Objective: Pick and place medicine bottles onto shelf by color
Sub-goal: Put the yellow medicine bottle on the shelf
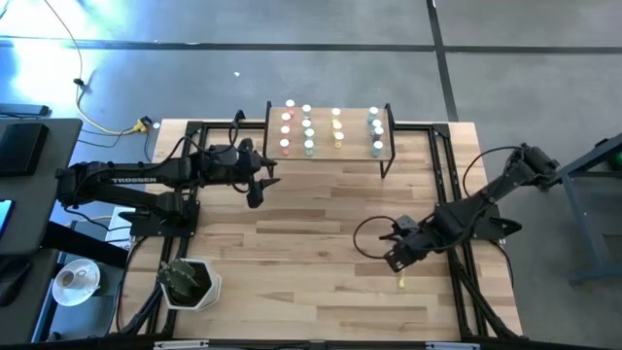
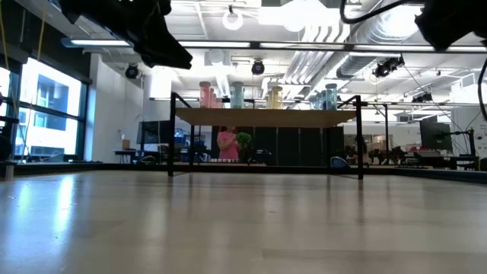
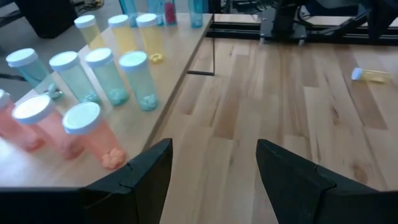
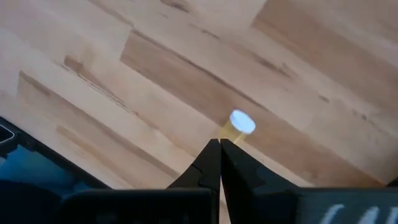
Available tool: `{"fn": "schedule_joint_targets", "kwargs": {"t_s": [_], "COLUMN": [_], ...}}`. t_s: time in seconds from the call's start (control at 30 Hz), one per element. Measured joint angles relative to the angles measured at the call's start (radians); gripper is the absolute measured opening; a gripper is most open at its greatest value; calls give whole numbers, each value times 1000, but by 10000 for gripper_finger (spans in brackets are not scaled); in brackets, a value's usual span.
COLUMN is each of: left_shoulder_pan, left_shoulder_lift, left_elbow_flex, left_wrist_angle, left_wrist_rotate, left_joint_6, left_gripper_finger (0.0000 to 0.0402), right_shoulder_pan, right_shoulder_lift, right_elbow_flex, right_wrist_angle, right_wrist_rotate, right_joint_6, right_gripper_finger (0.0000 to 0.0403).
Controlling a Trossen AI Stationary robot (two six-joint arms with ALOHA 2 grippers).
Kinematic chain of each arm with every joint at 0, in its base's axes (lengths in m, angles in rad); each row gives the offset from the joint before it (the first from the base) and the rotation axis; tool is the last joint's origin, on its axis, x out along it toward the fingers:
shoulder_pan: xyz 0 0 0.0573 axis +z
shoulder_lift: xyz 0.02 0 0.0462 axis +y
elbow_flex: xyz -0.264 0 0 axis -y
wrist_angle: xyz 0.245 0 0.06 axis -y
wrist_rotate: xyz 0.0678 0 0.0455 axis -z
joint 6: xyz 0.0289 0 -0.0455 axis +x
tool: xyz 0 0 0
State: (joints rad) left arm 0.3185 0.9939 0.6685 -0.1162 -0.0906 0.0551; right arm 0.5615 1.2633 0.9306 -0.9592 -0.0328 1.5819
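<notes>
A: Why the rows on the shelf point(image 1: 330, 156)?
B: Bottles point(image 1: 308, 133) stand sorted by colour: pink, green, yellow, blue-grey.

A: The pincers?
B: Left pincer point(image 1: 255, 197), jaws wide and empty, hangs beside the shelf. Right pincer point(image 1: 396, 261), shut on nothing, hovers near a yellow bottle point(image 4: 238, 127) lying on the desk point(image 1: 311, 253), probably next.

A: What do the wrist views add?
B: Pills inside bottles; the high view hides them.
</notes>
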Motion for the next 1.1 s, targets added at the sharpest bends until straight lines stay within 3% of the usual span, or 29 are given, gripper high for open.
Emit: {"fn": "schedule_joint_targets", "kwargs": {"t_s": [0.37, 0.77, 0.9, 1.1], "left_shoulder_pan": [-35, -40, -40, -40], "left_shoulder_lift": [0, 0, 0, 0], "left_elbow_flex": [0, 0, 0, 0], "left_wrist_angle": [0, 0, 1, 1], "left_wrist_rotate": [-3, -3, -3, -2], "left_joint_6": [0, -19, -19, -19], "left_gripper_finger": [223, 223, 223, 223], "right_shoulder_pan": [95, 186, 204, 207], "right_shoulder_lift": [5, 122, 183, 287], "right_elbow_flex": [1, 1, 1, 2], "right_wrist_angle": [8, 67, 132, 142], "right_wrist_rotate": [-74, -47, 6, -10], "right_joint_6": [92, 265, 280, 279], "right_gripper_finger": [4, 129, 141, 142]}}
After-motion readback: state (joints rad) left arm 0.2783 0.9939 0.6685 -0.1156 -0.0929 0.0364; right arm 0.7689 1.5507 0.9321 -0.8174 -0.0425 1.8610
